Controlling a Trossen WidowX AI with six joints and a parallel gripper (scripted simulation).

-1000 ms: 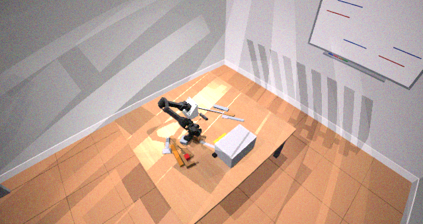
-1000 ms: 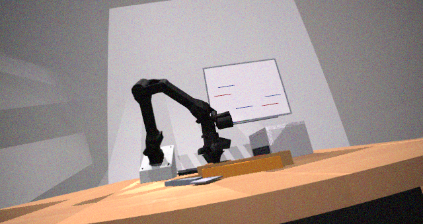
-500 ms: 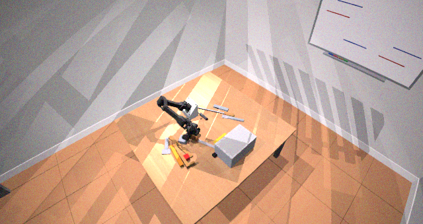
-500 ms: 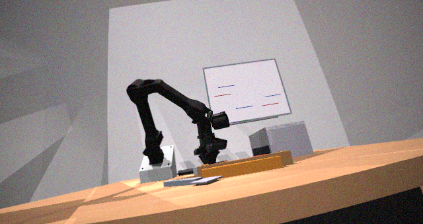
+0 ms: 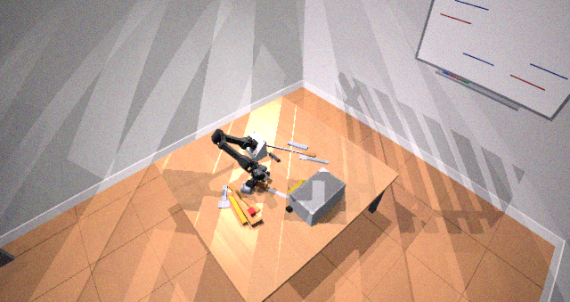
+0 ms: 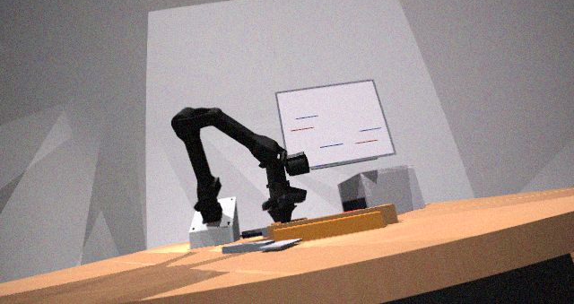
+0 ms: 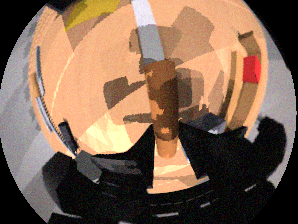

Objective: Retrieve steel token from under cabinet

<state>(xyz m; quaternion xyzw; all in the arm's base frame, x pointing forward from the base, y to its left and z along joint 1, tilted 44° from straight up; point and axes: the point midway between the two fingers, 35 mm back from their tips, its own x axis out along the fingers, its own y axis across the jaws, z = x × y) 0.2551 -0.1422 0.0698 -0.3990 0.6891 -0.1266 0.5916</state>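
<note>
The grey cabinet (image 5: 318, 199) (image 6: 396, 189) stands on the table. My gripper (image 5: 263, 183) (image 6: 280, 220) (image 7: 163, 124) is low over the table, shut on the brown handle (image 7: 162, 95) of a tool. The tool's flat pale grey blade (image 5: 278, 192) (image 7: 151, 44) points away from my fingers and reaches the near side of the cabinet in the top view; whether its tip is under the cabinet is hidden. A yellow patch (image 5: 296, 186) (image 7: 95, 11) lies beside the cabinet, partly hidden by it; I cannot tell if it is the marked area. The token is not visible.
A yellow bar (image 5: 238, 210), wooden pieces with a red block (image 5: 251, 211) (image 7: 251, 69) and a grey T-shaped piece (image 5: 223, 197) lie on one side of the arm. A thin rod with an orange handle (image 5: 308, 154) and grey tools (image 5: 315, 160) (image 5: 297, 145) lie on the other. A small black object (image 5: 289, 208) is beside the cabinet.
</note>
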